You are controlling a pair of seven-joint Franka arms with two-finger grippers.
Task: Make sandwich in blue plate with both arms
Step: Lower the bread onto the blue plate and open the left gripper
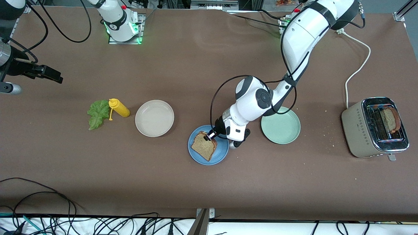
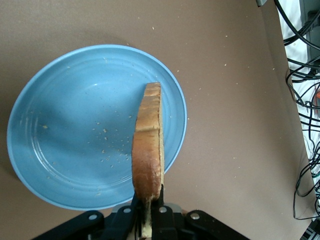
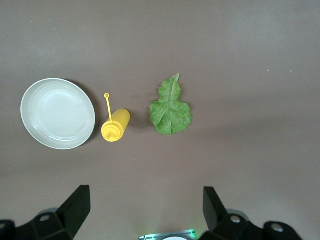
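One bread slice (image 1: 204, 146) is pinched in the left gripper (image 1: 209, 136) over the blue plate (image 1: 222, 150): lower flat, centre it, then release w/o dragging; right gripper (image 3: 142, 207) waits open.

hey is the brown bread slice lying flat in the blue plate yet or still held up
Held up: the shut left gripper pinches the brown bread slice on edge over the round blue plate, which holds only crumbs.

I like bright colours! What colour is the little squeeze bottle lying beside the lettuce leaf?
Yellow squeeze bottle; right wrist view shows it best.
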